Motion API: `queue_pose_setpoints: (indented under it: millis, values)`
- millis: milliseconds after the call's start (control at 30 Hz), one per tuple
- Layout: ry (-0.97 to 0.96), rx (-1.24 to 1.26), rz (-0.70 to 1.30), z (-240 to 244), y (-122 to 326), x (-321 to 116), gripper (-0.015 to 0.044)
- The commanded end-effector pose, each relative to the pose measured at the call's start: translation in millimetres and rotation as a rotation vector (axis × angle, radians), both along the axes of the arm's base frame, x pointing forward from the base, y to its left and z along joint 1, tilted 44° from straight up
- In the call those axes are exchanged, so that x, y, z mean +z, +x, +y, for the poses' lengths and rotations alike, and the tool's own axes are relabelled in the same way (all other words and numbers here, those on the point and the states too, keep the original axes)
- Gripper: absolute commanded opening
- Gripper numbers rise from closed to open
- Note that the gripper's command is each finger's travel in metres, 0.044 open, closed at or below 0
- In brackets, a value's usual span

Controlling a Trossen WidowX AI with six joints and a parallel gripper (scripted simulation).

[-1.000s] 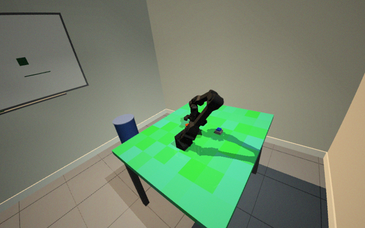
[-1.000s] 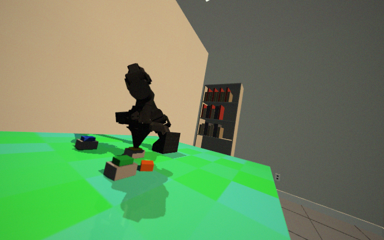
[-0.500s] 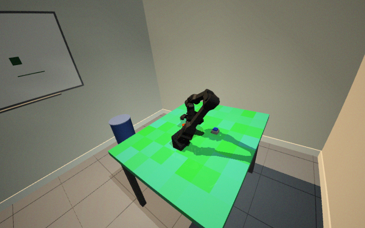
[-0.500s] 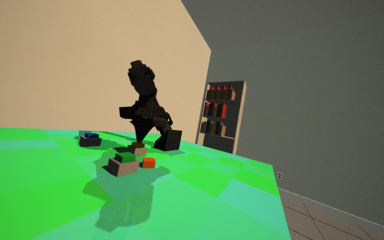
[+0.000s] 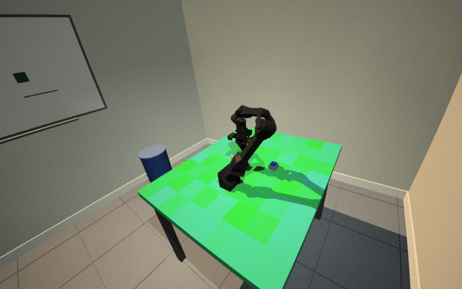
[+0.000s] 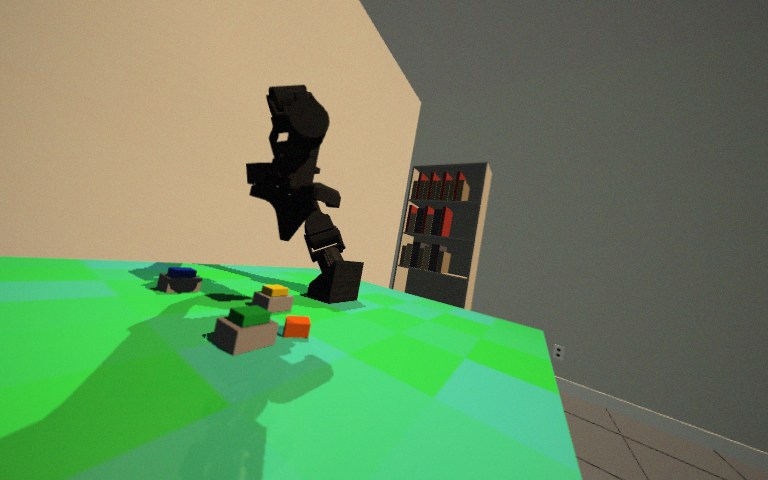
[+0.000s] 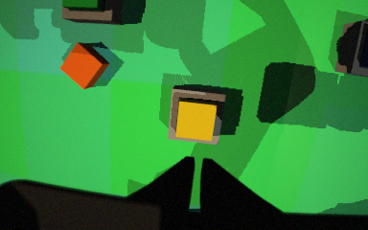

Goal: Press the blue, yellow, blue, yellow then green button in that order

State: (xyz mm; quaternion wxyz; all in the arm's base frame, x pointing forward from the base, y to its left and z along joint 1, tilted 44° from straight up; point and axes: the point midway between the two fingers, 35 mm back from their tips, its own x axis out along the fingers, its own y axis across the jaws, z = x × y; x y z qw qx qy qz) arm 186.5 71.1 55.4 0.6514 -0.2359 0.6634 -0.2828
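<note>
Green checkered table (image 5: 211, 218) is sitting in a tiled corner; the claw (image 7: 197, 165), pinched together and holding nothing, is hovering above the yellow button (image 7: 195, 120). Only the exterior view is showing the bookshelf (image 6: 441, 226).

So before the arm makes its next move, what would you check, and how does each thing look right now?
1. Gripper shut with nothing held: ok, fingers nearly together.
2. Gripper lifted off the yellow button: ok, it hangs above it.
3. Yellow button sprung back up: cannot tell from here.
4. Orange block untouched: ok, it sits apart from the arm, beside the green button.
5. Blue button reachable: ok, nothing stands on it or in front of it.
</note>
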Motion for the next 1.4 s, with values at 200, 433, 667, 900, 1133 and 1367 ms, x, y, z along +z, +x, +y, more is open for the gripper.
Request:
queue_pose_setpoints:
  millis: [200, 433, 667, 900, 1133, 1367]
  values:
    - [0.036, 0.02, 0.013, -47.3, 47.6, 51.1, 0.002]
    - [-0.003, -0.006, -0.004, -118.5, 70.5, 111.5, 0.002]
    - [-0.005, -0.008, -0.005, -135.3, 71.5, 102.2, 0.002]
    - [-0.009, -0.009, -0.006, -165.9, 68.1, 71.1, 0.002]
    - [-0.009, -0.009, -0.006, -172.7, 68.1, 63.7, 0.002]
    - [-0.009, -0.009, -0.006, -180.5, 67.7, 55.7, 0.002]
